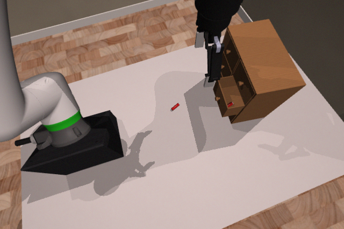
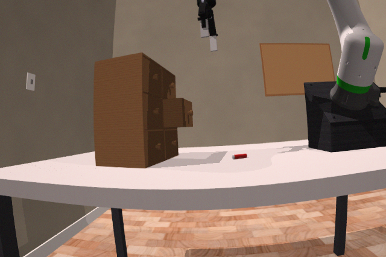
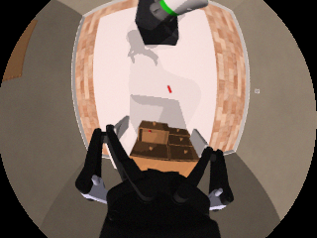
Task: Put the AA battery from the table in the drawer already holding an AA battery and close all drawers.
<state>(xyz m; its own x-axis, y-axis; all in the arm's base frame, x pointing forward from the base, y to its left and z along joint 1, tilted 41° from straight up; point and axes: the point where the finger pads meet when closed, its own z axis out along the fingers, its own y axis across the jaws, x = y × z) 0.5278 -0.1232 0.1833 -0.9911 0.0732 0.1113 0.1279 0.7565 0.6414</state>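
A small wooden chest (image 1: 258,68) with several drawers stands on the white table at the right; it also shows in the side view (image 2: 131,109) and the wrist view (image 3: 165,143). One middle-row drawer (image 1: 228,99) (image 2: 178,113) is pulled part way out and holds a red AA battery (image 1: 230,105). A second red AA battery (image 1: 175,106) (image 2: 239,156) lies on the table in front of the chest, small in the wrist view (image 3: 169,89). My gripper (image 2: 208,39) is open and empty, high above the table in front of the chest's top (image 1: 203,64).
The arm's black base (image 1: 74,143) (image 2: 342,117) stands at the left of the table. The other drawers look pushed in. The table edge runs close behind and to the right of the chest.
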